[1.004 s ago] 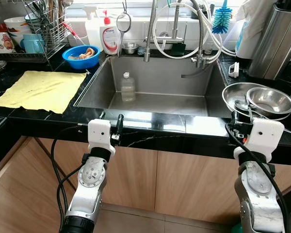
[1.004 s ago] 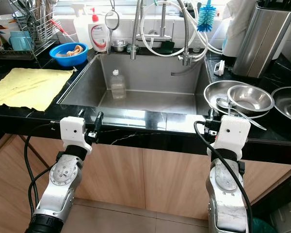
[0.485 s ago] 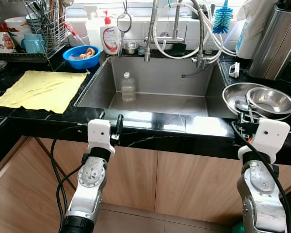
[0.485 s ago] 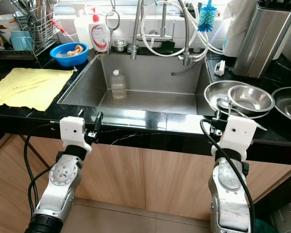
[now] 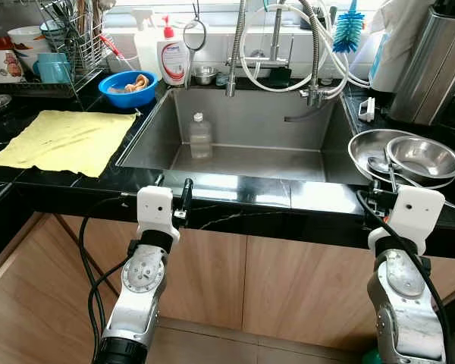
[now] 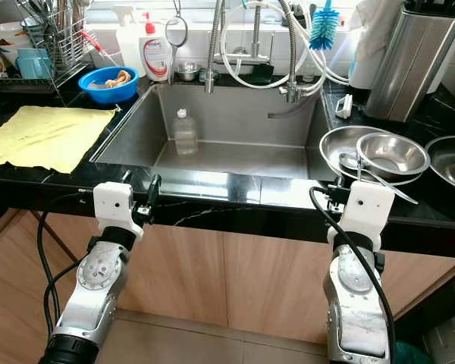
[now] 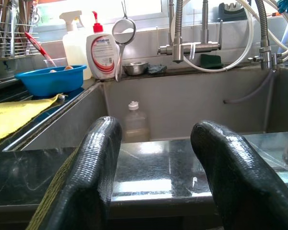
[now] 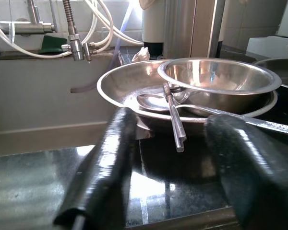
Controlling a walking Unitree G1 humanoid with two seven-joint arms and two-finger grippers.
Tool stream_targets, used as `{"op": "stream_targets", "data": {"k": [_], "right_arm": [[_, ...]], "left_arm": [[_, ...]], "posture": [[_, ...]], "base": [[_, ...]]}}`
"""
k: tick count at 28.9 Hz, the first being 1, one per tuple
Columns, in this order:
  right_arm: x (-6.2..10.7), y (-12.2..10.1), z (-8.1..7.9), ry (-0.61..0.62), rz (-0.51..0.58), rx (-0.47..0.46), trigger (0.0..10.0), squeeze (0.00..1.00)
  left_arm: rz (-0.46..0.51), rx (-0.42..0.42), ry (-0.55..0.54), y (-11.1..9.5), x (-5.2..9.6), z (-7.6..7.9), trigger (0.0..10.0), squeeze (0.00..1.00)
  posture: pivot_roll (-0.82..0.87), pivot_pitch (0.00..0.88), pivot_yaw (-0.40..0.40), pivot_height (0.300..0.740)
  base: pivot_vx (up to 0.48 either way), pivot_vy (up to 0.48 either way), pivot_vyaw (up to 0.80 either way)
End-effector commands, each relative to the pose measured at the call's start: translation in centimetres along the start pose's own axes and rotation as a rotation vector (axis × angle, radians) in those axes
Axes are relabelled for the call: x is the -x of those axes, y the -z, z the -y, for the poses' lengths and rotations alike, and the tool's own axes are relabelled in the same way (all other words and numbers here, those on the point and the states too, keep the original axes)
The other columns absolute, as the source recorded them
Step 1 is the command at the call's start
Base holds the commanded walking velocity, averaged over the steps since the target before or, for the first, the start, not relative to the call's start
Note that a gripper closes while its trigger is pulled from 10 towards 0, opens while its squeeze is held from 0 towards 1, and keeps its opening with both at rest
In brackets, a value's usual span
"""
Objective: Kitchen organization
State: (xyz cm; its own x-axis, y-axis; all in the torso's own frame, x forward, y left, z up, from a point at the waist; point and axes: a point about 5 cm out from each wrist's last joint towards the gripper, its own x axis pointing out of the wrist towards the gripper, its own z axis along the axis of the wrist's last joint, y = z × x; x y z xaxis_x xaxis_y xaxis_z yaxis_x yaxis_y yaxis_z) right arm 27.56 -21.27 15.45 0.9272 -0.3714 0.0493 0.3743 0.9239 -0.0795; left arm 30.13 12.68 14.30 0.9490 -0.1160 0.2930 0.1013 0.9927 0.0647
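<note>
You stand facing a steel sink (image 5: pixel 250 163) set in a black worktop (image 5: pixel 53 178). Your left pincer (image 7: pixel 156 167) hovers at the front edge of the worktop, just before the sink, with its two black fingers (image 7: pixel 93 163) apart and nothing between them. Your right pincer (image 8: pixel 175 165) sits at the front edge on the right of the sink, its fingers (image 8: pixel 108 158) also spread with nothing held, pointing at a wide steel pan (image 8: pixel 120 86). A smaller steel bowl (image 8: pixel 218 76) rests inside that pan, toward its right side, and a spoon (image 8: pixel 151 101) lies in the pan beside a long steel handle (image 8: pixel 175 120) that sticks out over the rim toward your pincer. The pan stands on the worktop just right of the sink.

A clear plastic bottle (image 5: pixel 200 136) stands upright in the sink near its back left corner. On the left of the sink a yellow cloth (image 5: pixel 64 140) lies flat on the worktop. Behind it a blue bowl (image 5: pixel 127 87) holds some food, with a dish rack (image 5: pixel 57 53) farther left. A soap dispenser (image 5: pixel 171 54) and a spray bottle (image 5: pixel 145 42) stand behind the sink's left corner, and a tap with looped hoses (image 5: pixel 277 45) rises at the back.
</note>
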Motion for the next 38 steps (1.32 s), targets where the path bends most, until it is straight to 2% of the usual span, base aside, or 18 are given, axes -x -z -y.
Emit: {"op": "stream_targets", "data": {"k": [1,30,36,38], "right_arm": [[-0.3,-0.2,-0.3,-0.002,-0.001,0.000,0.0,0.00],[-0.7,-0.4,-0.8,-0.011,-0.007,-0.006,0.0,0.00],[-0.8,-1.1,-1.1,-0.027,0.032,-0.006,0.0,0.00],[-0.9,-1.8,-1.6,-0.065,0.081,0.015,0.0,0.00]], "left_arm": [[-0.007,-0.018,0.008,0.1,0.1,-0.1,10.0,0.00],[-0.009,-0.016,0.014,0.1,0.1,0.0,10.0,0.00],[-0.008,-0.017,0.010,0.1,0.0,0.0,10.0,0.00],[-0.007,-0.018,0.010,0.1,0.0,-0.1,10.0,0.00]], "posture": [[-0.13,0.000,0.048,0.740],[-0.13,0.000,0.047,0.740],[-0.13,0.000,0.047,0.740],[-0.13,0.000,0.047,0.740]], "base": [[0.000,0.000,0.00],[0.000,0.000,0.00],[0.000,0.000,0.00],[0.000,0.000,0.00]]}}
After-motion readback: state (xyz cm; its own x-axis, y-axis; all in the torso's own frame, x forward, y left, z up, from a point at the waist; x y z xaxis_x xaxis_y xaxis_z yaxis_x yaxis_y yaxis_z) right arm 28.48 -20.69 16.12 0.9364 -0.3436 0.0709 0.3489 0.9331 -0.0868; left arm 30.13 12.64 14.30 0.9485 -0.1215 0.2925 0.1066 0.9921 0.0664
